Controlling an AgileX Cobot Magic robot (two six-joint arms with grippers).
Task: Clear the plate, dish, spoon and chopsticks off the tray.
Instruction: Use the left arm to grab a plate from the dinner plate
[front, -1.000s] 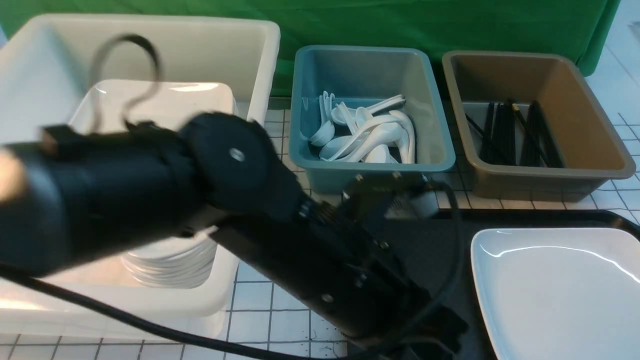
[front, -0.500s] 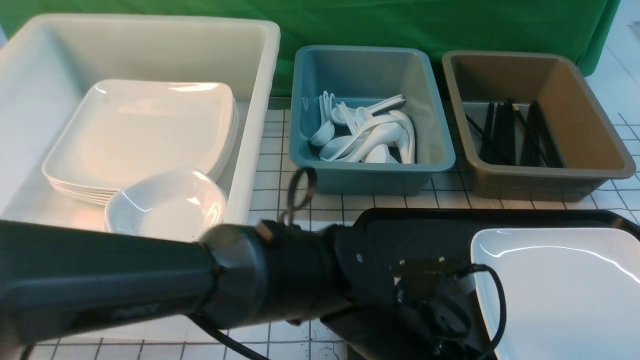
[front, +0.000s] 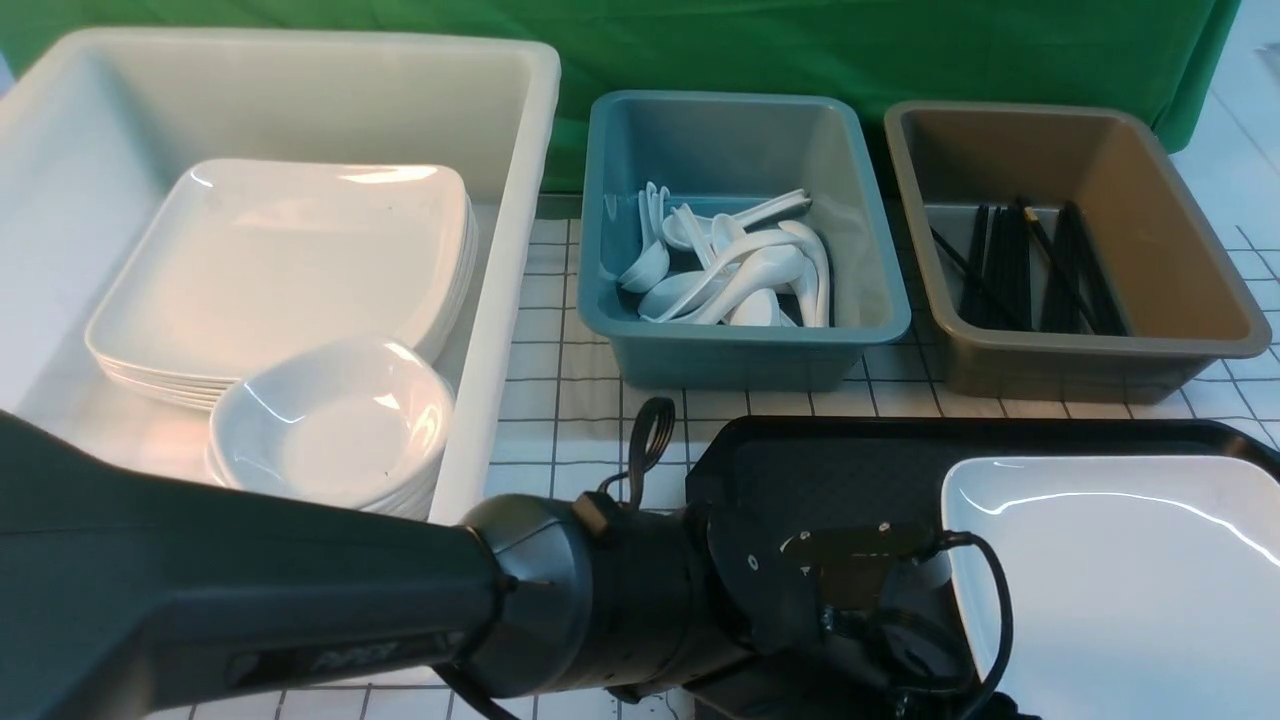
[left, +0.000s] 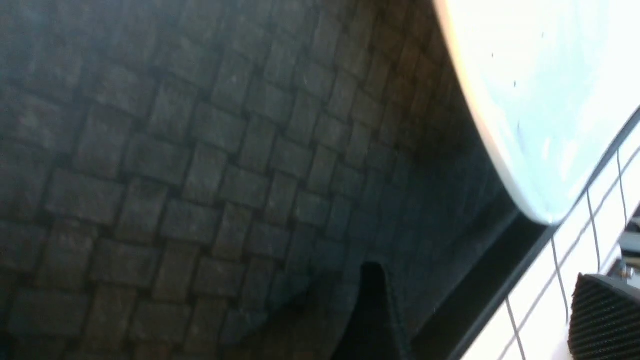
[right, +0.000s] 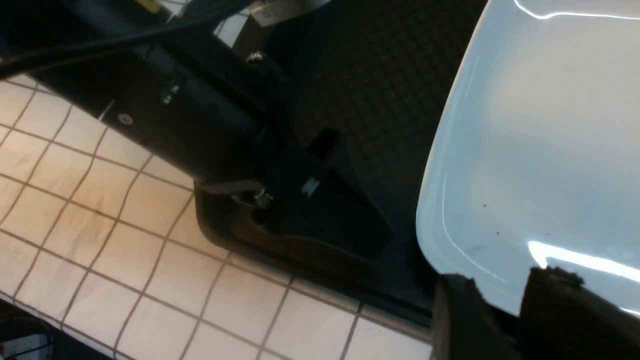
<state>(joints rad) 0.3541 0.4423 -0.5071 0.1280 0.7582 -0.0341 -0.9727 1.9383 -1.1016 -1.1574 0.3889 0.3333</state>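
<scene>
plate (front: 1110, 580): glossy white, square with rounded corners, lying flat on the tray's right half.
tray (front: 830, 470): black plastic with a woven-looking texture and a low rim, near right on the tiled table (front: 580, 400).
left gripper (right: 345, 200): black, low over the tray's near-left corner; its jaws are open.
right gripper (right: 520, 310): jaws parted; contact with the plate unclear.
dish (front: 330, 425): small glossy bowl topping a stack in the white tub (front: 520, 200), far left.
spoons (front: 740, 275): white, heaped in the blue bin (front: 750, 340).
chopsticks (front: 1020, 265): thin black sticks in the brown bin (front: 1180, 230).
</scene>
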